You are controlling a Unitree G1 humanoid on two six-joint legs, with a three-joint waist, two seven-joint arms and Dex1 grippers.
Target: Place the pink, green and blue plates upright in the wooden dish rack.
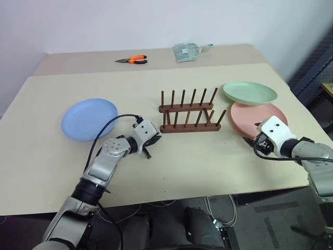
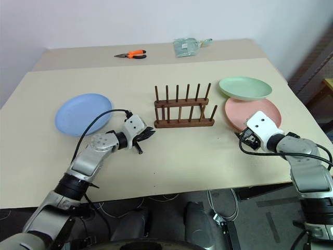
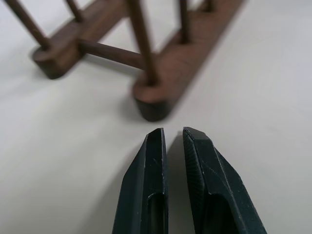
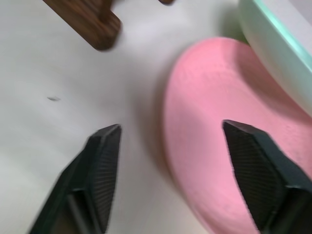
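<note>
Table (image 1: 208,161): I count nothing racked so far; the wooden dish rack (image 1: 188,112) stands empty at centre with all three plates flat on the table, so all placements remain. Plates: blue plate (image 1: 89,119) well to the rack's left, pink plate (image 1: 258,117) just right of it, green plate (image 1: 250,92) overlapping the pink one's far edge. Grippers: right gripper (image 4: 170,170) spread wide, straddling the pink plate's near rim, nothing gripped; left gripper (image 3: 173,146) pressed together and empty, near the rack's left end.

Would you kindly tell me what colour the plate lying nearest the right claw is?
Salmon pink; the pink plate shows best in the right wrist view, between the open right claw's fingers.
</note>
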